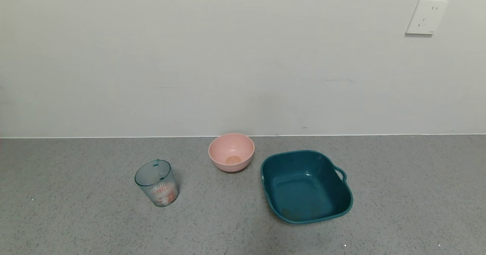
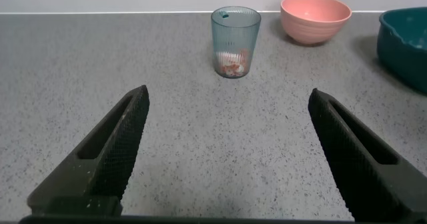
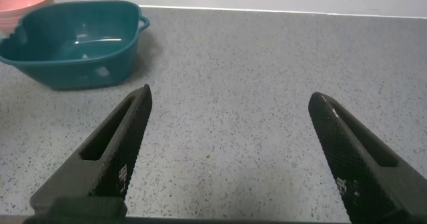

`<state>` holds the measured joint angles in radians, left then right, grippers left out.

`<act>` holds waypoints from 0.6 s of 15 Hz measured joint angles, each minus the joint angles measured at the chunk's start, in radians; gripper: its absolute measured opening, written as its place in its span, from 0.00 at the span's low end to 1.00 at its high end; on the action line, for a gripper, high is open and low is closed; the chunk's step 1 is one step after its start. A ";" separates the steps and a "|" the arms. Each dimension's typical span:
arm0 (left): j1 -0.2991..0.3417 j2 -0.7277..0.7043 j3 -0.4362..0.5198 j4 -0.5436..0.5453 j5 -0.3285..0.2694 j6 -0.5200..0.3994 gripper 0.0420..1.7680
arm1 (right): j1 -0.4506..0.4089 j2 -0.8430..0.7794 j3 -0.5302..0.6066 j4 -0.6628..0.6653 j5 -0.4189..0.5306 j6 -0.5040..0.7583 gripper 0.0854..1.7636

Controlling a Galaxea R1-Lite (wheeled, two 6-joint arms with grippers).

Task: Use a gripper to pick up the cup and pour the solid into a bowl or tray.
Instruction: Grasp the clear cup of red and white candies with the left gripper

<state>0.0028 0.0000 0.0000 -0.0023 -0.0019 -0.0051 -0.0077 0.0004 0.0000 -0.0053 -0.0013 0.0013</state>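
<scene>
The cup [image 1: 157, 183] stands upright on the grey counter [image 1: 76, 224], on the robot's left side, with its mouth open to the top, and the solid [image 1: 164, 195] lies at its bottom as a small heap of orange-red and white pieces, filling only the lower part. Nothing touches the cup. To its right, a little farther back, sits the pink bowl [image 1: 231, 152], and beyond that, more to the right and nearer, the teal tray [image 1: 306, 186] with its loop handle turned away from the cup; both look empty of the pieces. The left gripper [image 2: 227, 151] is well above the counter, well apart from the cup, and it is spread wide with nothing between its fingers [image 2: 113, 151]; the cup appears straight ahead between them, so this arm seems lined up for the approach. The right gripper [image 3: 230, 151] is also spread wide and holds nothing, well above bare counter with the tray off to one side of it. The pick has not begun, and I judge the left arm is the natural one, because the cup is on its side.
</scene>
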 joint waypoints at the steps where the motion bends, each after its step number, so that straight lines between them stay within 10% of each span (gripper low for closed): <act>1: 0.000 0.000 0.000 -0.020 -0.002 0.008 0.97 | 0.000 0.000 0.000 0.000 0.000 0.000 0.97; 9: 0.000 0.066 -0.180 0.043 -0.080 0.008 0.97 | 0.000 0.000 0.000 0.000 0.000 0.000 0.97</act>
<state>0.0028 0.0657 -0.1798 0.0409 -0.0821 0.0032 -0.0077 0.0004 0.0000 -0.0057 -0.0017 0.0017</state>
